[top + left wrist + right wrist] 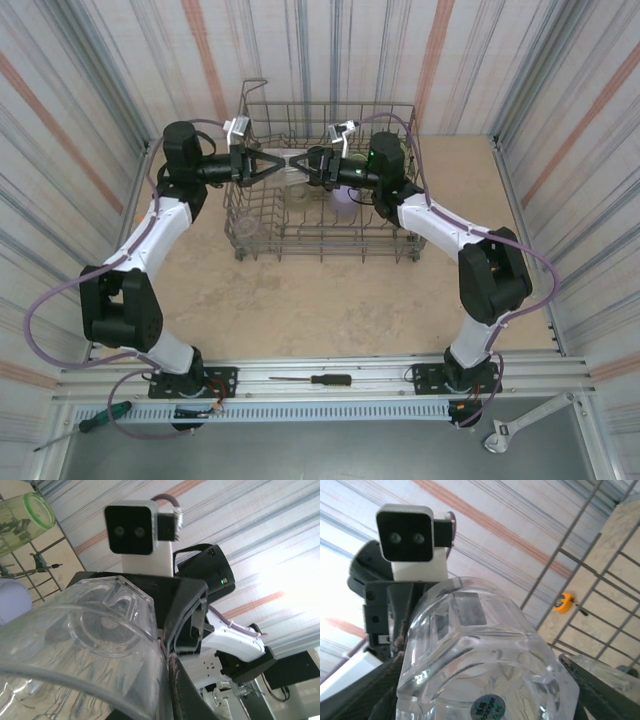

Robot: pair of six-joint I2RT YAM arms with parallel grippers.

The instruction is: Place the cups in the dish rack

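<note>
Both arms meet above the far-left part of the dish rack [400, 245], with a clear cup [293, 162] lying on its side in the air between them, over the tines. My left gripper [280, 165] is pinched tight on the cup's wall near the rim, which sweeps across the foreground of the left wrist camera. My right gripper [306, 166] faces it from the base end. Its fingers [367, 695] flank the cup's base on both sides, but I cannot tell whether they press on it.

Room is tight here. The rack's tall far wall stands just behind both grippers, and my left arm crosses over the rack's left wall. Down among the wires sit an olive-green tumbler [25, 515] and a lavender cup [10, 602], both apart from the held cup.

A broad stretch of tan table [330, 310] lies between the rack and the arm bases. Striped curtain walls [90, 90] fence it on three sides. A black-handled screwdriver [318, 380] lies on the rail between the bases.
</note>
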